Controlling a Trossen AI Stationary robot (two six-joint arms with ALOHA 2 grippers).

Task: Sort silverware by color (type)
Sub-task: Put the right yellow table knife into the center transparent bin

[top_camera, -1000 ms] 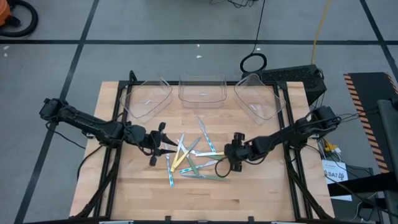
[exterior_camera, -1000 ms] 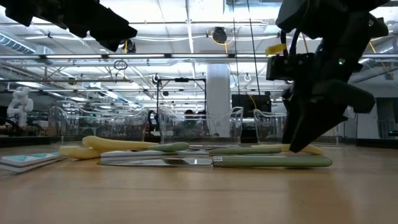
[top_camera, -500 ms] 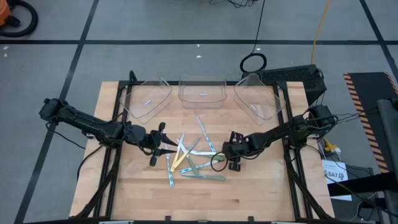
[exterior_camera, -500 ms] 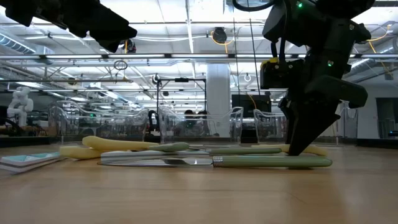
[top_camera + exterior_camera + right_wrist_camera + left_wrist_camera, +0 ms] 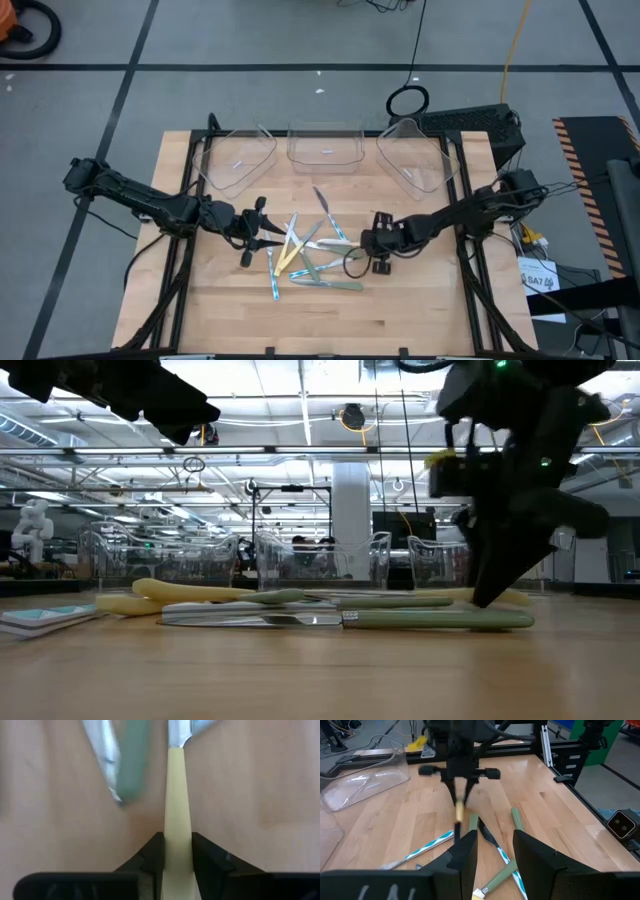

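Observation:
The silverware [image 5: 305, 255] lies in a loose pile mid-table: slim utensils with yellow, green and striped light-blue handles, also seen in the low view [image 5: 440, 620]. My right gripper [image 5: 360, 252] stands at the pile's right side, slanting down, shut on a yellow-handled utensil [image 5: 177, 820]. The left wrist view shows the same hold from the other side [image 5: 459, 812]. My left gripper [image 5: 265, 235] hovers at the pile's left side, open [image 5: 492, 855], with nothing between its fingers. My right gripper pinches the yellow handle near its free end [image 5: 177, 847] between its two fingers [image 5: 152, 852]. The fingers come slanting down from the table's right. The handle runs on ahead of them toward the pile, metal end [image 5: 179, 732] farthest away. I cannot tell whether it is lifted off the wood.
Three clear plastic trays [image 5: 240, 160], [image 5: 325, 145], [image 5: 415, 155] stand along the table's far edge. A green handle and a metal blade [image 5: 120, 770] lie close beside the held utensil. Bare wood lies toward the near edge [image 5: 330, 320].
My right gripper has shut its fingers on the yellow handle while staying at the right side of the pile. My left gripper has kept still.

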